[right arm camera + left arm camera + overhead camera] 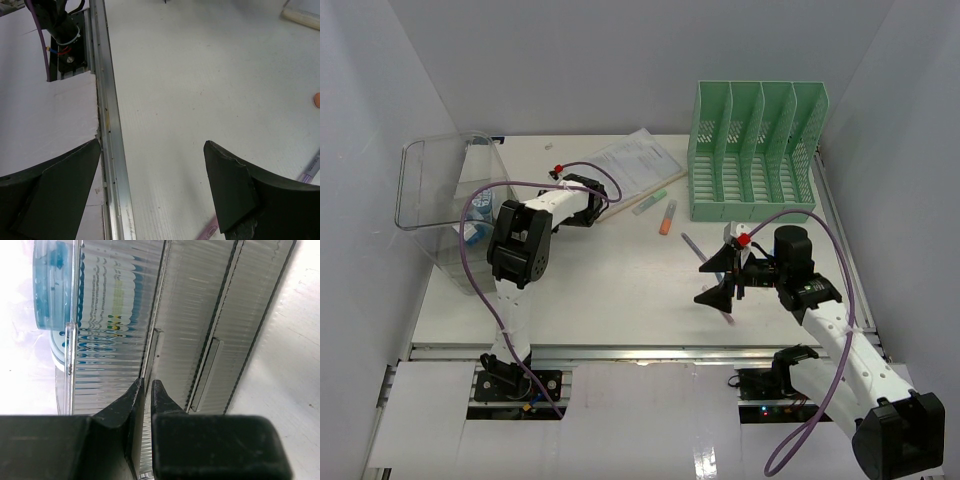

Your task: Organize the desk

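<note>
The white desk (610,285) has a metal rail (620,350) along its front edge, also in the right wrist view (112,150). My left gripper (508,212) reaches the right wall of the clear plastic bin (445,190). In the left wrist view the gripper (146,385) is shut on that thin clear wall (115,315). My right gripper (713,282) is open and empty above the desk, over a purple pen (690,243). In the right wrist view the gripper (152,144) hangs wide open, with the pen (310,167) beside its right finger.
A blue item (475,212) lies inside the bin (50,285). A mint-green file rack (755,150) stands at the back right. Papers (635,160), a beige stick (655,195) and an orange marker (667,217) lie mid-back.
</note>
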{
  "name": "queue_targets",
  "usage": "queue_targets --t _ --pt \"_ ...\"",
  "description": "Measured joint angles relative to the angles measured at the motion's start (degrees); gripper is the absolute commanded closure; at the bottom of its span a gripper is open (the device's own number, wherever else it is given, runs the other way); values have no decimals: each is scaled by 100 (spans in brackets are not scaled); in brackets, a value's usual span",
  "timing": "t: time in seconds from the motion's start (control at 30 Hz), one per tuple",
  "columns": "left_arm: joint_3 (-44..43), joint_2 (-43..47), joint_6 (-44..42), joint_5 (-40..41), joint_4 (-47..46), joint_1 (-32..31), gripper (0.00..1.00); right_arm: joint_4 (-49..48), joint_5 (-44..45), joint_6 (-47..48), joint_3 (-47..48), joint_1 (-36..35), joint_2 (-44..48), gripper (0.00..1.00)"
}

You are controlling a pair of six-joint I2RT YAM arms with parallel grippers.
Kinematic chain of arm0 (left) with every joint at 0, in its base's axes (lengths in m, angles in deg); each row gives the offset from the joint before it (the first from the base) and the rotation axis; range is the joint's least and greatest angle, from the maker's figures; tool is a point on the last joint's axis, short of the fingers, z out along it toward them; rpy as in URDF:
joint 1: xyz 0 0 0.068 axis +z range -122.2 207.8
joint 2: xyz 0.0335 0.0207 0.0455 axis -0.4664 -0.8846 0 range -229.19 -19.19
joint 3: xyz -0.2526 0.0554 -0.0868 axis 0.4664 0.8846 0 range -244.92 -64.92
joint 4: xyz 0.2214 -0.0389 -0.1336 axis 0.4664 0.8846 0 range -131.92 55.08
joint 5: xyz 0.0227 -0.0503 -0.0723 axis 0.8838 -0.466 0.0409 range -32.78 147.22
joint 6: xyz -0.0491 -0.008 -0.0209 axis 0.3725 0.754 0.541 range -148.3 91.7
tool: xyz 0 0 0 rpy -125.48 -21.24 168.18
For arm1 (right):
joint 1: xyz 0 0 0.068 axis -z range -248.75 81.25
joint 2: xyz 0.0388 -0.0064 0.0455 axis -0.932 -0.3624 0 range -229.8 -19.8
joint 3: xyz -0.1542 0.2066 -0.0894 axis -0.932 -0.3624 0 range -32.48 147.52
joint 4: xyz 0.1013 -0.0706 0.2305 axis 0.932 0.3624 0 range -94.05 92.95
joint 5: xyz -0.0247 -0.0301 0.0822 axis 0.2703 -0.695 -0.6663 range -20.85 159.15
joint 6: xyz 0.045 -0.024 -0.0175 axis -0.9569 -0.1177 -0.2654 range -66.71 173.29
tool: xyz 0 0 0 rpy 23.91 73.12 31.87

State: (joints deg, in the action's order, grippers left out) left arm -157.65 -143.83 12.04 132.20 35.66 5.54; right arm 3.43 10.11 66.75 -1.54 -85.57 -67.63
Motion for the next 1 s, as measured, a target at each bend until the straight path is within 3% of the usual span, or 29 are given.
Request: queue_targets --t 0.23,0.47,0.7,1.0 --pt "0 169 -292 -313 -162 -3 100 -33 -66 -29 -4 25 35 10" --pt "-368 518 -1006 -1161 -723 -387 100 -169 -138 -130 -35 26 -58 10" --pt "-1373 669 -1190 -1225 -713 -952 100 -206 -80 -165 -35 26 -287 10" --pt "-1502 1020 -1283 -1614 -682 -934 98 -199 618 -254 -29 24 -688 10"
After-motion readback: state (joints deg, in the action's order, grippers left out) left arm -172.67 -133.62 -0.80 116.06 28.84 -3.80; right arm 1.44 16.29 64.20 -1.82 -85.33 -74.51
